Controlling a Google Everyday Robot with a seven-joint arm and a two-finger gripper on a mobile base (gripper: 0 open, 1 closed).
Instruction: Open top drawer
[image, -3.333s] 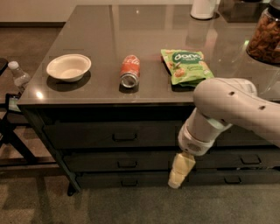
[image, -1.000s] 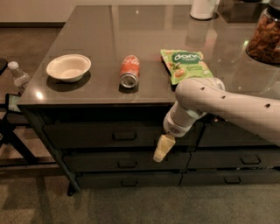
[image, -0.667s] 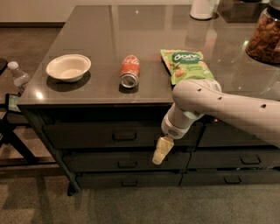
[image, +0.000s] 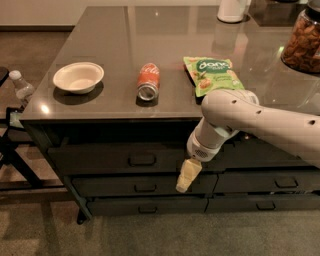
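Observation:
The top drawer (image: 100, 159) is the tall dark front just under the tabletop, with a small rectangular pull handle (image: 142, 160) at its centre. It sits slightly out from the cabinet. My gripper (image: 187, 177), pale cream at the end of the white arm (image: 235, 117), hangs in front of the drawers. It is to the right of the handle and a little lower, at the seam between the top drawer and the slimmer drawer (image: 115, 187) below it. It touches nothing that I can see.
On the tabletop (image: 115, 45) are a white bowl (image: 78, 77), a red soda can (image: 148, 81) on its side and a green snack bag (image: 212, 74). A jar of nuts (image: 303, 42) stands at the right. A water bottle (image: 22, 87) and a dark stand (image: 10, 145) are left of the cabinet.
Over the last few seconds the arm swung left, carrying the gripper from the right-hand drawers toward the top drawer's handle and a little down. In the last second it barely moved. The drawer has come out a little.

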